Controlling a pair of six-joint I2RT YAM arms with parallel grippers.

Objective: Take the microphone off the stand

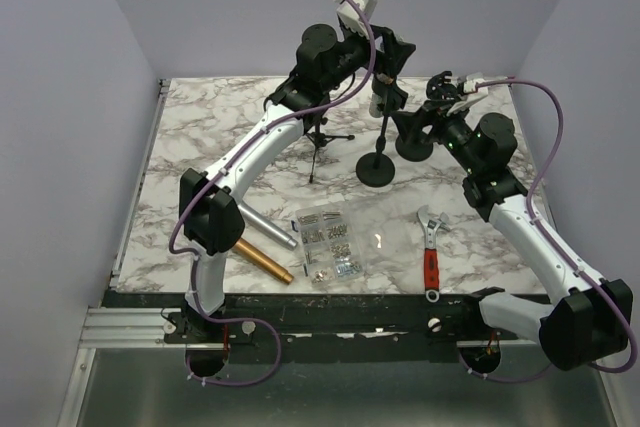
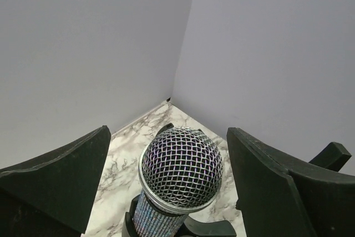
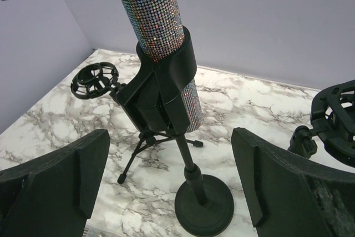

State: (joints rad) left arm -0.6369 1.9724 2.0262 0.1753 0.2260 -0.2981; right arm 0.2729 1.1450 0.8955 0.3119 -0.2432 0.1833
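So, the microphone (image 2: pixel 182 167) is sitting in the clip (image 3: pixel 163 87) of the stand (image 3: pixel 191 171). It's tilted a bit, with the sparkly body poking up out of the clip and the mesh head on top. From overhead it's toward 12 o'clock on the marble table (image 1: pixel 200 127), a little right of centre, with the stand's round base (image 1: pixel 377 169) below it.

Left gripper (image 2: pixel 167 148) is up at the head with its claw spread apart. One finger (image 2: pixel 61 176) is at 9 o'clock of the mesh ball and the other at 3 o'clock, with a gap on both sides and nothing touching. Right gripper (image 3: pixel 169 165) is lower down, facing the stand pole. Its claw is wide apart too, and it's holding nothing.

Other stuff around that base:
- a small tripod stand (image 1: pixel 318 142) at 10 o'clock
- a second round base (image 1: pixel 414 147) just beside it at 2 o'clock
- a red-handled wrench (image 1: pixel 431 252) at 5 o'clock
- a clear box of screws (image 1: pixel 333 244) at 7 o'clock
- a copper pipe (image 1: pixel 262 259) and a grey pipe (image 1: pixel 270 229) near the left arm
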